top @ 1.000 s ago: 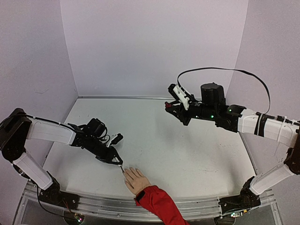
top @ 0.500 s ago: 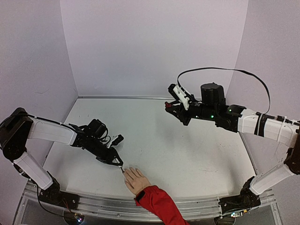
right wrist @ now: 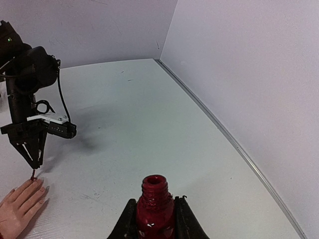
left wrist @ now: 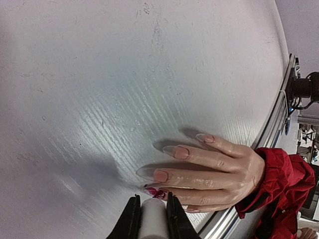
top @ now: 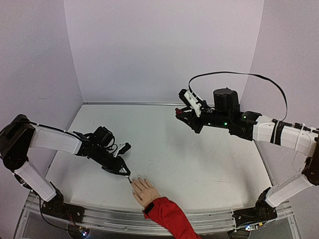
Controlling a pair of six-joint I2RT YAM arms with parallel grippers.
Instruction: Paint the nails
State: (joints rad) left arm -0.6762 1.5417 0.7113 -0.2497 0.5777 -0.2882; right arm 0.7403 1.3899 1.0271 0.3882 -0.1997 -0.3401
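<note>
Dark-red polish shows on only one of the nails (left wrist: 160,175): the stained nail (left wrist: 154,191) sits just above the left gripper (left wrist: 152,211) in the left wrist view, and the three nails further up look bare. The left gripper is pinching the white cap (left wrist: 152,221) of the brush between its fingers. From above, its tip (top: 125,172) is right at the fingertips of the mannequin hand (top: 144,190), and I can't tell whether the bristles are touching. The hand lies flat on the table (top: 189,159) near the front edge. Its red sleeve (top: 167,215) trails toward the robot's right, and the fingers point back and left. Finger axis and brush axis are roughly at right angles, and the bare nails fan off to one side of the brush tip, each just beside the next. My read is that the next move is a small sideways shift across the fingers with a stroke along the nail, not a reach. The right gripper (right wrist: 154,211) is clamped around the open dark-red bottle (right wrist: 155,196), held up above the table mid-right and well apart from the hand. The left arm is far nearer and is the one to do the painting. The right arm only matters for a re-dip, and the brush would have to cross the table to get there.
</note>
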